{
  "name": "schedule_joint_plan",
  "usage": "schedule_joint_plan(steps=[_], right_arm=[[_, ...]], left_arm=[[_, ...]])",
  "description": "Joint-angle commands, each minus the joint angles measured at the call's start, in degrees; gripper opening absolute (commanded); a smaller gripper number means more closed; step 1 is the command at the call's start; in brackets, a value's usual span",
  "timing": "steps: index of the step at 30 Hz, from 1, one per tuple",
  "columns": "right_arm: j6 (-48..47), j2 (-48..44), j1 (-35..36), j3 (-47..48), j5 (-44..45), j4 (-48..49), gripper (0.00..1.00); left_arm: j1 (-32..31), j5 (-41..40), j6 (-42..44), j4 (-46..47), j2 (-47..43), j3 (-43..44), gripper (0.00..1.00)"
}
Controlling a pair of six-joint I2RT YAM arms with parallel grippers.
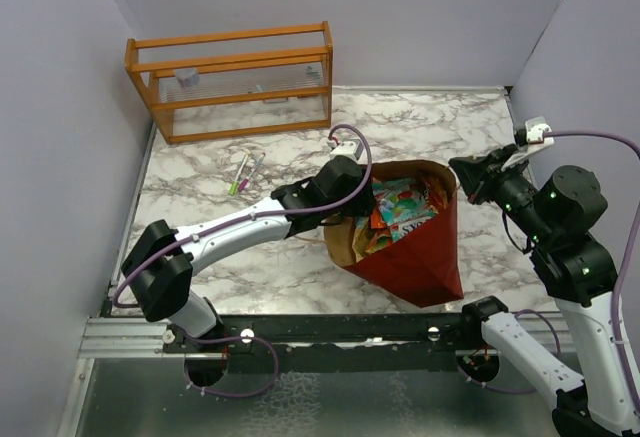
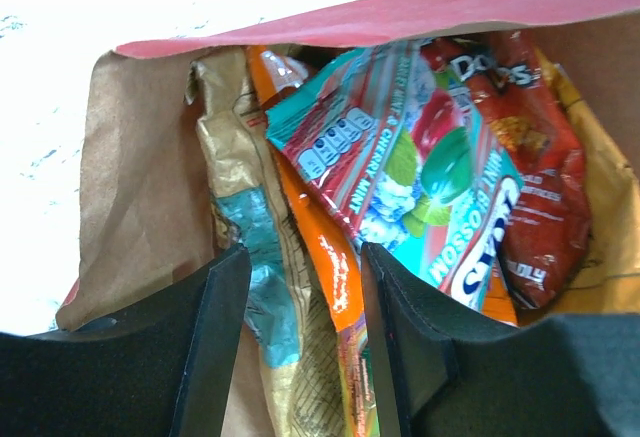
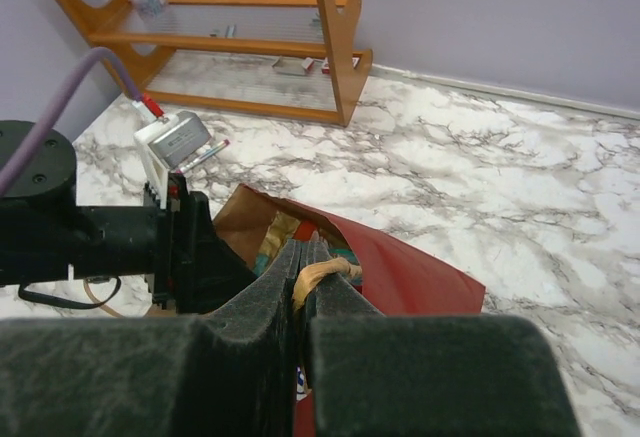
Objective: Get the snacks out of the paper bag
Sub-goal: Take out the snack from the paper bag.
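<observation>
The paper bag point(image 1: 425, 257) lies on its side towards the near edge of the table point(image 1: 450, 122), a little right of the middle, dark red outside and brown inside, its mouth open towards the far side; the snacks point(image 1: 400, 212) are crowded inside the mouth; the left wrist view shows a teal packet point(image 2: 420, 172) on top, a red packet point(image 2: 535, 147) to its right, an orange packet point(image 2: 322, 247) and a gold packet point(image 2: 230, 147) to its left; the left gripper point(image 2: 305, 267) is at the bag's mouth, its jaws apart, with the orange packet and part of the gold one in the gap between the fingers point(image 2: 215, 337); whether the fingers touch either packet I cannot tell; the right gripper point(image 3: 303, 257) is at the far right of the bag's rim, its jaws pressed together on a thin tan cord handle point(image 3: 325, 270); an orange wooden rack point(image 1: 230, 82) stands in the far left corner; some pens point(image 1: 245, 172) lie on the marble just in front of it.
</observation>
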Motion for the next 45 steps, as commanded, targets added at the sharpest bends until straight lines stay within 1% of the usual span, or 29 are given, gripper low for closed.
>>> schedule_joint_plan(steps=[1,5,8,9,14,22,30,32,34,35,38,42,45], right_arm=[[-1.03,-2.04,-0.03,0.43,1.33,4.11,0.02],[-0.96,-2.39,-0.03,0.04,1.28,4.42,0.02],[-1.03,-2.6,-0.03,-0.2,1.07,4.4,0.02],[-1.11,-2.6,-0.03,-0.35,1.03,4.44,0.02],[-1.3,-2.84,-0.03,-0.65,1.06,4.45,0.02],[-1.12,-2.23,-0.03,0.03,-0.13,4.88,0.02],[-1.22,-2.48,-0.03,0.32,-0.21,4.88,0.02],[-1.21,-2.48,-0.03,0.27,-0.28,4.97,0.02],[-1.21,-2.4,-0.03,0.38,-0.45,5.02,0.02],[-1.21,-2.4,-0.03,0.4,-0.54,5.02,0.02],[-1.08,-2.33,-0.03,0.38,-0.65,5.14,0.02],[-0.72,-1.74,-0.03,1.0,-1.21,4.95,0.02],[-0.11,-1.79,-0.03,1.33,-1.44,4.54,0.02]], left_arm=[[-0.04,-3.08,0.05,-0.88,1.64,2.42,0.5],[-0.04,-3.0,0.7,-0.18,2.06,2.1,0.5],[-0.04,-0.8,0.45,1.21,2.22,2.66,0.43],[-0.08,0.02,-0.11,1.98,2.12,2.66,0.42],[-0.46,1.77,-2.63,4.58,2.44,4.05,0.4],[-0.44,1.59,-8.2,4.34,7.38,7.19,0.41],[-0.41,-1.99,-11.34,5.23,6.22,4.32,0.45],[-0.4,-2.29,-12.41,6.33,5.57,2.92,0.48],[-0.39,-1.96,-13.22,7.15,5.58,2.04,0.52],[-0.32,-1.64,-13.44,7.08,5.92,2.23,0.53],[-0.25,-0.36,-14.43,6.62,7.63,3.02,0.53],[-0.21,2.31,-14.55,8.96,9.75,3.45,0.54],[-0.1,3.94,-13.86,9.44,13.4,5.63,0.54]])
